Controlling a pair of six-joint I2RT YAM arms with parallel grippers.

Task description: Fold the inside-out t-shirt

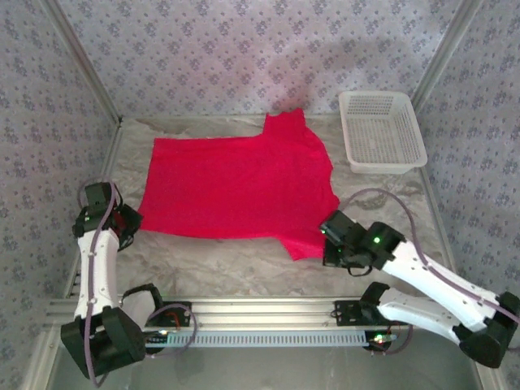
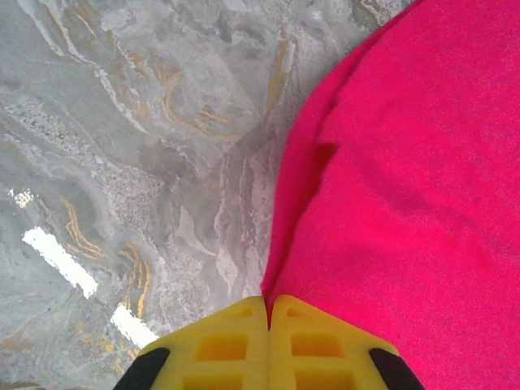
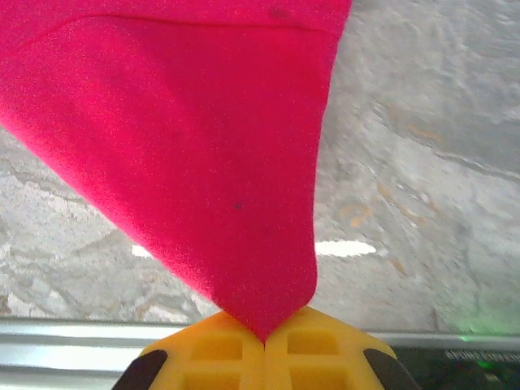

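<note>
The inside-out t-shirt (image 1: 236,183), plain bright red, lies spread flat across the middle of the marble table, one sleeve pointing to the back and one toward the near right. My left gripper (image 1: 130,223) sits at the shirt's near left corner, its yellow jaws pressed together on the cloth's edge (image 2: 280,276). At the near right sleeve my right gripper (image 1: 329,240) is shut on the sleeve's tip (image 3: 244,244), which rises out from between the yellow fingertips (image 3: 219,345).
A white mesh basket (image 1: 382,130) stands at the back right corner of the table. Patterned walls close in the back and both sides. An aluminium rail (image 1: 260,309) runs along the near edge between the arm bases.
</note>
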